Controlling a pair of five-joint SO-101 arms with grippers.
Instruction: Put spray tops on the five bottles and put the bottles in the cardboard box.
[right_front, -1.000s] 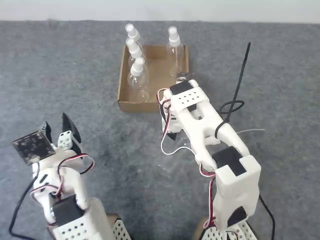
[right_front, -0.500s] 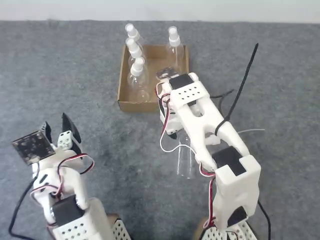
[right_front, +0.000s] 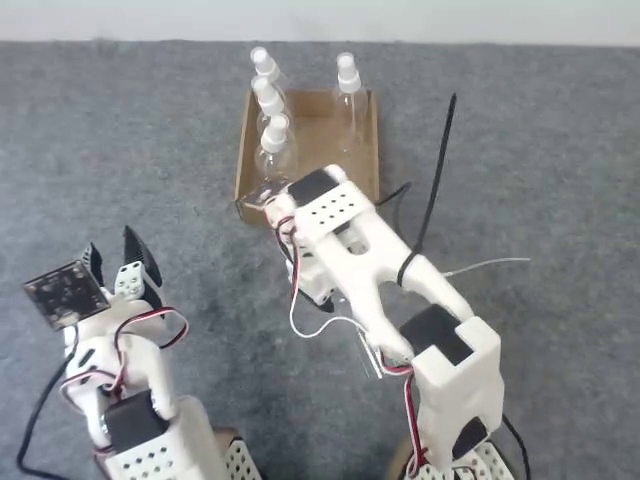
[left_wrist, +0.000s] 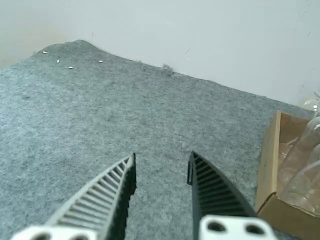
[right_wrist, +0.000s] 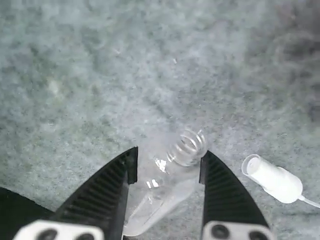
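At twelve o'clock on the grey carpeted table (right_front: 150, 150) sits the shallow brown cardboard box (right_front: 305, 150). Four clear plastic bottles with white spray tops stand upright in it. Three are lined along its nine o'clock side (right_front: 274, 140), and one stands alone at its one o'clock corner (right_front: 347, 80). From five o'clock the white right arm (right_front: 350, 240) leans in toward the box's near edge at about six o'clock of it. Its wrist camera looks straight down on the right gripper (right_wrist: 169, 154), whose black ribbed fingers (right_wrist: 120, 180) are spread. The fifth clear bottle (right_wrist: 165, 192) lies between them on the carpet, its threaded neck open and uncapped. I cannot tell whether the fingers actually press it. The loose white spray top (right_wrist: 272, 179) lies on its side just beside that neck, not touching it, with a thin tube trailing from it. Over at nine o'clock the left gripper (right_front: 115, 255) is held above bare carpet, its jaws parted and holding nothing. From its own camera the box's corner (left_wrist: 267, 165) shows off to one side, below a pale wall (left_wrist: 200, 30).
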